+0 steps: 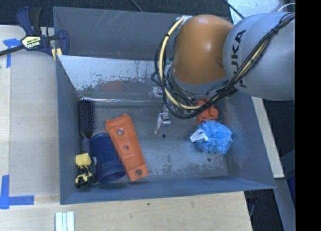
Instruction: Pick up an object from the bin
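The hand (pixel 163 119) hangs over bare bin (pixel 100 69) floor; spread or pressed, I cannot tell. Just left lies an orange bar (pixel 126 147), long axis running far-left to near-right, against a blue cup (pixel 106 159).

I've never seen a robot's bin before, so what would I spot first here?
Probably the arm's big round orange cover, hanging over the upper right of the grey bin. Next comes the flat orange plastic piece with holes, lying left of the middle right beside a dark blue cup, and the fluffy blue puff on the right.
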Robot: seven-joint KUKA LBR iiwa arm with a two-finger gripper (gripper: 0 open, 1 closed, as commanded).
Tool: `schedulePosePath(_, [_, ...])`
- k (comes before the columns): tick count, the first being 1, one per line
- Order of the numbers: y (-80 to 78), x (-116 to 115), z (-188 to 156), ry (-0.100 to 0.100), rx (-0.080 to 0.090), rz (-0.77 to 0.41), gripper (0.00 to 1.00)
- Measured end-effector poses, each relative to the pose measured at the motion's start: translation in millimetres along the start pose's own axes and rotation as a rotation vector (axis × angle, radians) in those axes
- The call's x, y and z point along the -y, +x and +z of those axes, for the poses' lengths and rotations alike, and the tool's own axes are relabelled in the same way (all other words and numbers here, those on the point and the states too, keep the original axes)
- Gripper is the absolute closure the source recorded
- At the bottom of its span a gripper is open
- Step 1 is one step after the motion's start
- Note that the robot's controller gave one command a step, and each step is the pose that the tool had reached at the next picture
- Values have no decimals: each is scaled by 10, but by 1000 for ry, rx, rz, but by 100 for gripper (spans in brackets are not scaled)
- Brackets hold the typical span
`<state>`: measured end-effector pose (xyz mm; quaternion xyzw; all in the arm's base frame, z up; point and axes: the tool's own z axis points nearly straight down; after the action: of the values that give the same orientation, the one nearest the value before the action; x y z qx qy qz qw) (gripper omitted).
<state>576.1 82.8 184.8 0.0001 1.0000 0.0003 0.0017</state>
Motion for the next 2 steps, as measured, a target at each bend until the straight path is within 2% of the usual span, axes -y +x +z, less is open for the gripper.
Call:
schedulePosePath(1, [-356, -529, 1006, 0, 7, -654, 0])
schedulePosePath(2, [-516, -496, 309, -1, 10, -342, 0])
